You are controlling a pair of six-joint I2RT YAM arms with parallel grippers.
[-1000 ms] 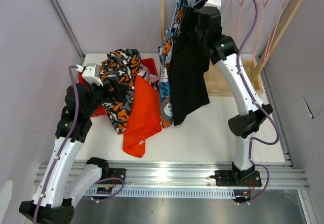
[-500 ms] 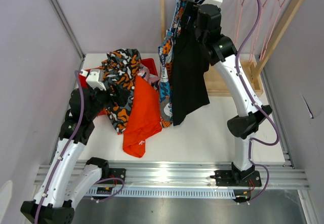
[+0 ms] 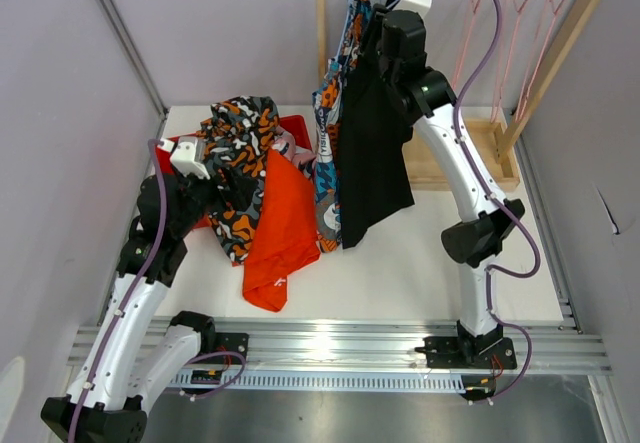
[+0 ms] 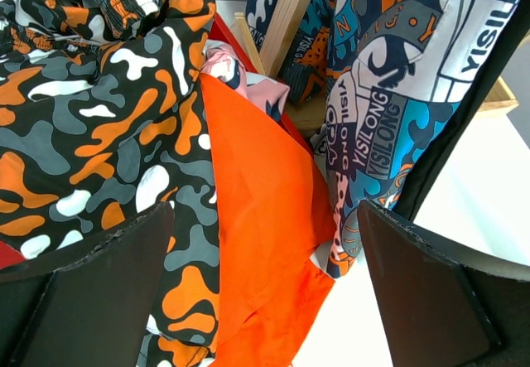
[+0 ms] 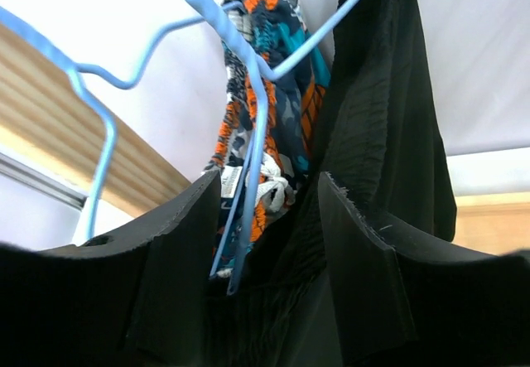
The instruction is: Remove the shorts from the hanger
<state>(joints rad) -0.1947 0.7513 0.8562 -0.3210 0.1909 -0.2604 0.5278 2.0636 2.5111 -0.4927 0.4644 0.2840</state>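
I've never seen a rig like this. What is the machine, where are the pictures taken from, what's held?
Two robot arms are bolted to a table. One picture looks down from above; the others come from a camera on each wrist. The left end effector is open, empty, beside blotched shorts and orange shorts lying there. The right end effector is up at a wooden rack, fingers either side of a blue hanger and black shorts; whether it grips is unclear.

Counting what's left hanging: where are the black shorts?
Top view: the black shorts hang from the wooden rack at the back, right of the blue printed shorts, under the right gripper.
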